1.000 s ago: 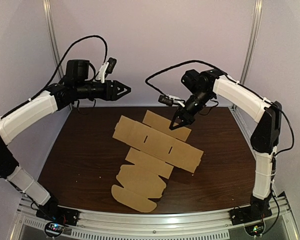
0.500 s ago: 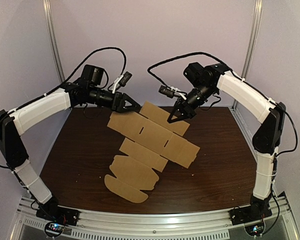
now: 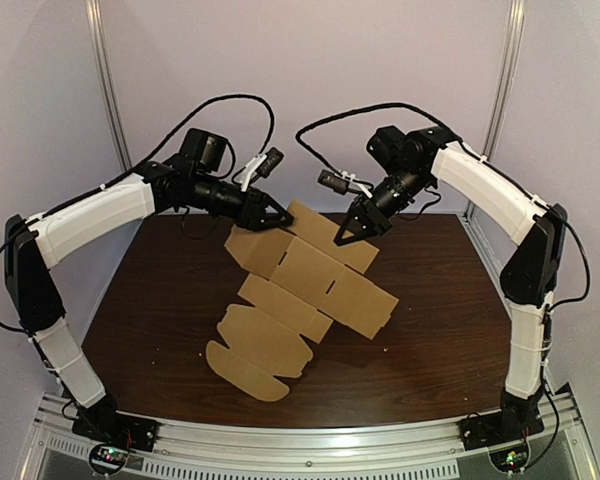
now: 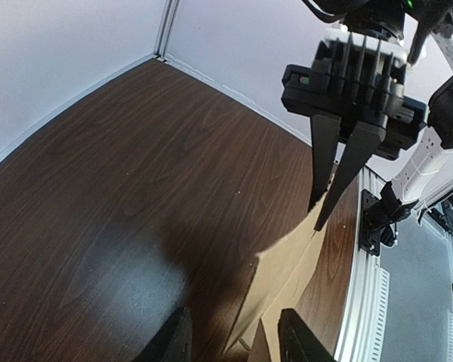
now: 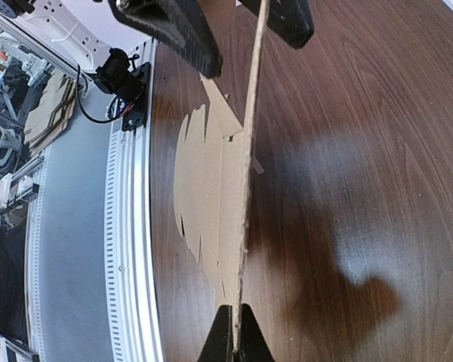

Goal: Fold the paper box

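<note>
Over the far middle of the table (image 3: 150, 320), the cardboard box (image 3: 310, 285) is not yet folded. It is a flat cut-out, with its near rounded flaps resting on the wood and its far end raised and tilted. My right gripper (image 3: 348, 234) is pinched tight on the far flap's edge. I judge it props that end up so the panel hinges on a crease and offers an edge to the other arm. My left gripper (image 3: 277, 214) sits at the far-left corner, spread wide, gripping nothing.

Overhead, I can't tell whether the left one touches the sheet. The left wrist view shows its two fingers (image 4: 174, 339) either side of the raised edge, and the right gripper clamped on the flap's tip. The right wrist view shows the sheet edge-on, running from its own closed fingertips (image 5: 223, 339) out to the straddling left gripper. It also shows the slotted panels sloping down.
</note>
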You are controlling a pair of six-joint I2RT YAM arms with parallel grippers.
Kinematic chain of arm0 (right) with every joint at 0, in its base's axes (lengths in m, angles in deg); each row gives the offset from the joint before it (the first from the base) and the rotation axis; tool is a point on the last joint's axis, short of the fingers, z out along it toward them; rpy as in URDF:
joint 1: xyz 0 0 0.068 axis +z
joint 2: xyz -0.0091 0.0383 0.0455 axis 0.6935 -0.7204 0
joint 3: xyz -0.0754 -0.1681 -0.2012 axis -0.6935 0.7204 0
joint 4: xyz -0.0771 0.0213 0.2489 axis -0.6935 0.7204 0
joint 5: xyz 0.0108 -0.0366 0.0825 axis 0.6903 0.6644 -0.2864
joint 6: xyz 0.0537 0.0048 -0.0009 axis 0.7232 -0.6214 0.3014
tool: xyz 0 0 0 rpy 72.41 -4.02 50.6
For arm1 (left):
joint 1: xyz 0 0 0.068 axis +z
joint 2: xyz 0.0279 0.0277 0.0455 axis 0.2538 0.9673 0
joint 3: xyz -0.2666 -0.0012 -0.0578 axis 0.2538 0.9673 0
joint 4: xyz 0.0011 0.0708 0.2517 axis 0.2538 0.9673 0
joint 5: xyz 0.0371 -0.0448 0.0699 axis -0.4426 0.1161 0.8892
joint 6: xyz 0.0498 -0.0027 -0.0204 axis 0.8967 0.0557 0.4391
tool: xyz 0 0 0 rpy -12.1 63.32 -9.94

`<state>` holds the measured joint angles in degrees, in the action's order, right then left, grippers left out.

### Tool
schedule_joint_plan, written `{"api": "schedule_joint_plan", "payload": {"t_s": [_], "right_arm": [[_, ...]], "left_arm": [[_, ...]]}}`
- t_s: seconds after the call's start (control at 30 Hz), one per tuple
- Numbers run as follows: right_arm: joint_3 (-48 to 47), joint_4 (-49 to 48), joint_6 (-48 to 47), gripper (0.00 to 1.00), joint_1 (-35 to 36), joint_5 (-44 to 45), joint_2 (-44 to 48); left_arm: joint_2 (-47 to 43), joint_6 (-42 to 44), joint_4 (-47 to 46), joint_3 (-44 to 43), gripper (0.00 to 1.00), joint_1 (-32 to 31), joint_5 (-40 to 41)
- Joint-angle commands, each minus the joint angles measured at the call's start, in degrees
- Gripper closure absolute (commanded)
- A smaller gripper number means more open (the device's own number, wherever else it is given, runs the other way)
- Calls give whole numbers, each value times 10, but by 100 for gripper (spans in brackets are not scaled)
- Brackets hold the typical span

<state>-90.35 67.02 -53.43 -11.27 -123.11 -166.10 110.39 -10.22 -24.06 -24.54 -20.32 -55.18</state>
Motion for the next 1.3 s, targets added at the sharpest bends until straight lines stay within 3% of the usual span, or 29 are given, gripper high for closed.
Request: {"api": "schedule_joint_plan", "payload": {"t_s": [0.0,0.1,0.3,0.6,0.8,1.13,1.27], "right_arm": [[-15,119,1,100,7,-34,-11],[-16,122,0,100,5,-41,-12],[-17,123,-2,100,2,-50,-12],[-11,130,-8,100,1,-46,-12],[-14,125,-6,100,1,-52,-9],[-15,122,-4,100,1,-52,-8],[-14,116,4,100,1,-53,-8]], "left_arm": [[5,30,-10,-17,53,-31,17],[-9,36,-26,-9,50,-31,38],[-2,45,-25,-21,57,-31,23],[-37,82,30,-84,39,-29,125],[5,84,88,-114,35,-29,95],[22,54,82,-102,44,-32,57],[27,51,83,-104,61,-33,48]]}}
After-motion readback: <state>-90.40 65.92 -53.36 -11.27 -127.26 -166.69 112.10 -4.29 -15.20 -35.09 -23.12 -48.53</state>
